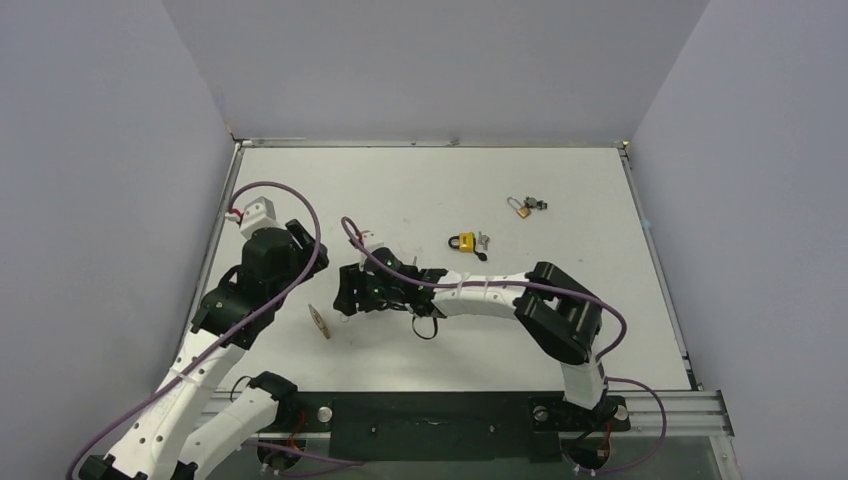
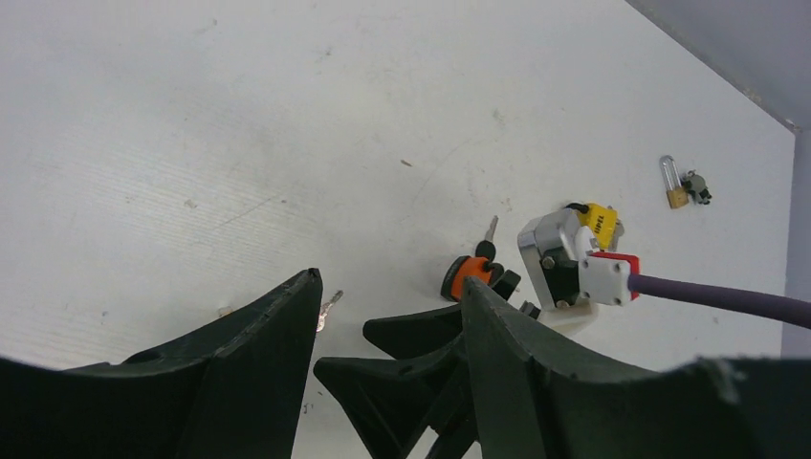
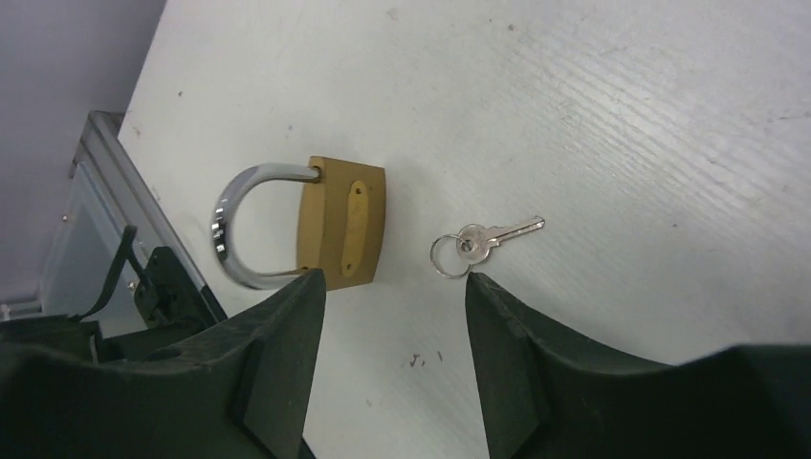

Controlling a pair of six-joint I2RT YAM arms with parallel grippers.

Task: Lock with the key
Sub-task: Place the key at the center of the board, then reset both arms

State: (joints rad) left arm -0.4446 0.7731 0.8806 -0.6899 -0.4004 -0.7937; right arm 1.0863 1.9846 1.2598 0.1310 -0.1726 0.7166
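Note:
A brass padlock (image 3: 344, 222) with its steel shackle closed lies on the white table; it also shows in the top view (image 1: 319, 320). A small silver key (image 3: 490, 238) on a ring lies just right of it. My right gripper (image 3: 392, 292) is open and empty, just above the table, with the padlock off its left fingertip and the key ring off its right fingertip (image 3: 483, 296). In the top view the right gripper (image 1: 343, 297) reaches far left. My left gripper (image 2: 390, 287) is open and empty, facing the right gripper's black fingers; the key's tip (image 2: 328, 308) shows by its left finger.
A yellow padlock (image 1: 461, 242) with keys lies mid-table, and a small brass padlock (image 1: 520, 207) with keys lies further back. An orange lock (image 2: 469, 275) with black-headed keys sits by the right wrist. The table's left edge and metal rail (image 3: 96, 182) are close to the brass padlock.

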